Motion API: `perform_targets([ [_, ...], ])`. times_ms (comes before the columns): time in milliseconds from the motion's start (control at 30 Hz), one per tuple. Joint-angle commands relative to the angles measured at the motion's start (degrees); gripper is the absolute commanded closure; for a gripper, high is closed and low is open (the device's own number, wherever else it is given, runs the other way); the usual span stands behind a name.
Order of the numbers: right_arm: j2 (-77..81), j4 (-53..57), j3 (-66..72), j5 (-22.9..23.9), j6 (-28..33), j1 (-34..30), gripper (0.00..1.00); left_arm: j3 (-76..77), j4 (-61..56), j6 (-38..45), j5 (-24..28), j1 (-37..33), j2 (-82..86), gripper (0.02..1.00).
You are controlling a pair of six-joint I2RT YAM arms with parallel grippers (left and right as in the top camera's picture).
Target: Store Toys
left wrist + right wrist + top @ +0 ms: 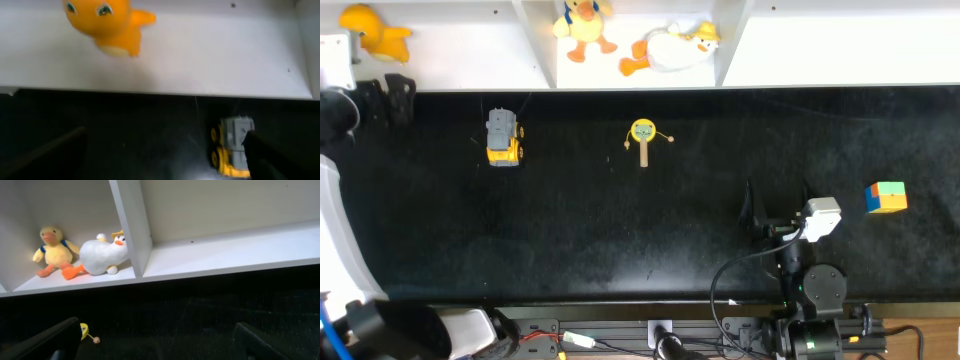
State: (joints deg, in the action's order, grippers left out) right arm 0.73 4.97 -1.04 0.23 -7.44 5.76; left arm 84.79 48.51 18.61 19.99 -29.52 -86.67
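You are holding your left gripper (166,133) with its jaws wide apart. A boxy grey and yellow truck (234,147) is sitting on the black mat (125,115), well below and to the right of the jaws. Past the jaws, a round orange plush (105,25) is resting on the smooth white shelf (215,65), with wide shelf floor stretching beside it. Your right gripper (156,323) is gaping too. A little yellow rattle (85,330) is lying well off to the left of the jaws. A fluffy duck (52,250) and a white goose (102,255) are sitting beyond, and a cube (885,197) is lying to its right.
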Motion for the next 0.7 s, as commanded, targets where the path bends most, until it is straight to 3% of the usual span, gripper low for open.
perform_targets([
  [33, -0.5, -0.4, 0.7, -0.2, 0.4, 0.2, 0.005, 1.0, 3.9, 1.3, 0.5, -0.4, 4.1, 0.023],
  [233, -0.5, -0.4, 0.7, -0.2, 0.4, 0.2, 0.005, 0.3, 9.3, 2.4, 0.7, -0.3, 6.9, 0.02],
  [300, -0.5, -0.4, 0.7, -0.2, 0.4, 0.2, 0.005, -1.0, 9.7, 4.3, 3.0, 0.0, 8.0, 0.02],
  [500, -0.5, -0.3, 0.7, -0.2, 0.4, 0.2, 0.005, -7.6, 5.6, 5.4, 4.9, 0.5, 9.6, 0.02],
  [600, -0.5, -0.4, 0.7, -0.2, 0.4, 0.2, 0.005, -12.1, 0.0, 5.4, 4.4, 2.8, 9.4, 0.02],
  [700, -0.5, -0.4, 0.7, -0.2, 0.4, 0.2, 0.005, -15.7, -5.0, 5.4, 0.3, 6.7, 9.3, 0.02],
])
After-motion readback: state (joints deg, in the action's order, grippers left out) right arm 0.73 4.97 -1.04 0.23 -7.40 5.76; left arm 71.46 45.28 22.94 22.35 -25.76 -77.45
